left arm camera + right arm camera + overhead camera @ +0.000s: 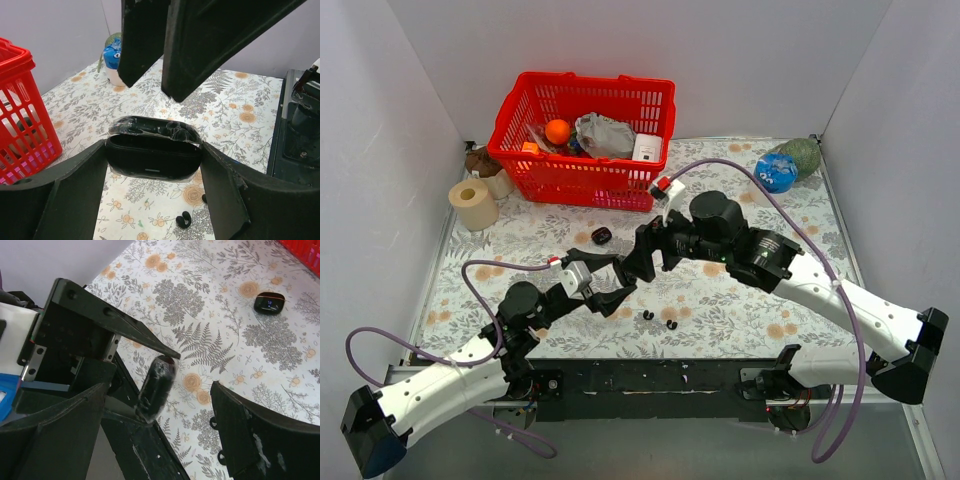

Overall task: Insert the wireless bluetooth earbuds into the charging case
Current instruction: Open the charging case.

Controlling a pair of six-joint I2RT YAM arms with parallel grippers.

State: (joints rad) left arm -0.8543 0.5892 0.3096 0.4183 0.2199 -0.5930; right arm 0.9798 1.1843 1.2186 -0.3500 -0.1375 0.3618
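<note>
Lying loose by the near edge of the surface [740,300], the earbuds [183,219] look tiny, light and glossy, so they will likely roll or squirt from a wide grip; a pinch across the fattest part of the body seems safest. Just beyond, the left end effector [153,150] clamps the charging case [150,167] by its ends, lid apparently raised. Above it the right end effector [160,385] hangs wide open, empty. Farther off lie a second black pod [601,236] and the red basket [570,180].

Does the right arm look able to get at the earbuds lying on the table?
Probably yes: the right gripper is open and empty, and the earbuds lie uncovered beside the left gripper, which holds the charging case.
</note>
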